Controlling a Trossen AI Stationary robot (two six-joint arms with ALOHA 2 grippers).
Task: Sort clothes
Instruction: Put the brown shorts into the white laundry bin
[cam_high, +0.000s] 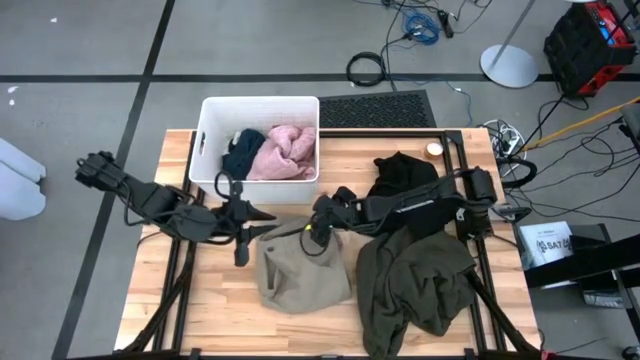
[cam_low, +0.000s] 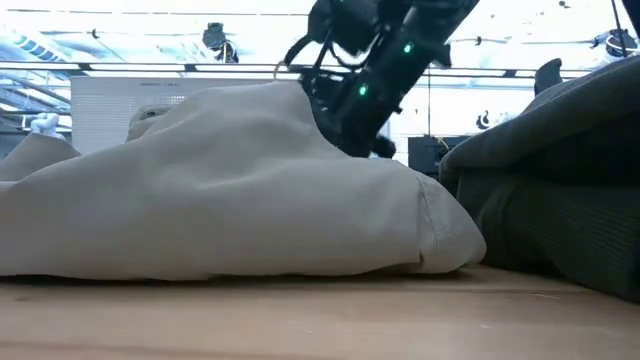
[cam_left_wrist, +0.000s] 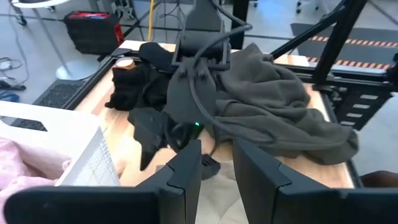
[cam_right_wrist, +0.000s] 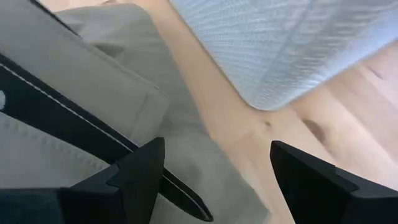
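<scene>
The tan khaki garment (cam_high: 300, 265) lies heaped on the table's middle, with the dark olive green one (cam_high: 415, 280) to its right. A black garment (cam_high: 400, 175) lies by the far edge. The navy blue (cam_high: 242, 150) and pale pink (cam_high: 285, 150) garments sit in the white bin (cam_high: 210, 110). My right gripper (cam_right_wrist: 217, 168) stands open over the khaki's far edge (cam_right_wrist: 93, 81), near the bin's corner (cam_right_wrist: 280, 43). My left gripper (cam_left_wrist: 216, 168) hangs open and holds nothing. It is above the table between bin and khaki, pointing toward the right arm. My right gripper comes slanting down from the table's right side. One finger (cam_right_wrist: 140, 171) is over the khaki cloth and the other (cam_right_wrist: 305, 177) over bare wood. Whether a fingertip touches the cloth I cannot tell.
Bare wood (cam_high: 215, 300) shows on the table's near left. Dark frame rails (cam_high: 455, 150) run along the table. Cables, a red case (cam_high: 590, 45) and a floor mat lie beyond the far edge. A dark band (cam_right_wrist: 68, 118) crosses the khaki cloth.
</scene>
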